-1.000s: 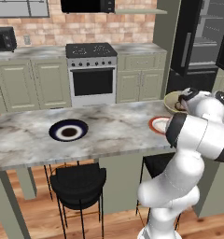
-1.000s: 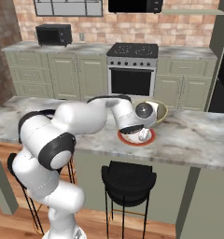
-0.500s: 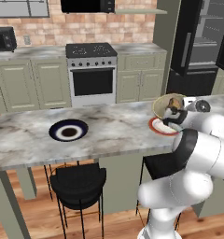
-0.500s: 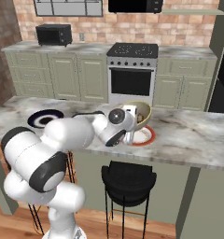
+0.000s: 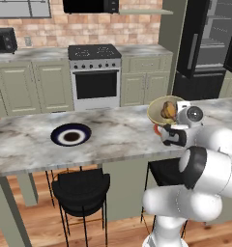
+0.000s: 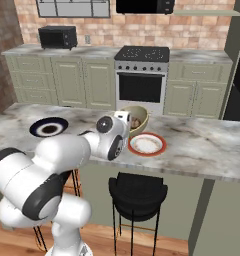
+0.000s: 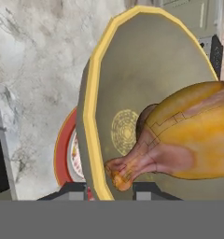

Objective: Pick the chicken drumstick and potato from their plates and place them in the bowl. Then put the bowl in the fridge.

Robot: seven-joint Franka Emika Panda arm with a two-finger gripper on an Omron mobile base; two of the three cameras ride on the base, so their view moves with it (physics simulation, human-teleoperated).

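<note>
Olive-yellow inside with a brighter yellow rim, the bowl (image 7: 146, 79) is tipped steeply in the hand view, its rim running down between the two dark fingertips (image 7: 74, 190), so we read the jaws as clamped on that rim. A faint round pattern marks the bowl's centre. Lying in it is the chicken drumstick (image 7: 188, 135), glossy golden-orange with a paler pinkish bone end pointing toward 7 o'clock. We cannot make out the potato for certain.

From the left base view, the bowl (image 5: 162, 109) is held above the marble surface (image 5: 113, 132) at the arm's end, tilted so its opening faces the camera, with the brown drumstick (image 5: 169, 111) showing inside. The gripper (image 5: 172, 136) sits just right of the bowl at 3 o'clock.

From the right base view, the bowl (image 6: 137, 118) hangs just beyond the orange-red-rimmed plate (image 6: 147, 144), at about 11 o'clock from it. That plate has a white centre with nothing on it that we can see. In the hand view, a slice of the same plate (image 7: 67, 149) peeks out behind the bowl's rim at 8 o'clock.

Well apart, toward 9 o'clock along the surface, lies the navy-rimmed plate (image 5: 71, 134), with a white ring and dark middle, bare on top. The black fridge (image 5: 205, 46) stands beyond the surface at 1 o'clock in the left base view; its door looks open on a grey interior.
</note>
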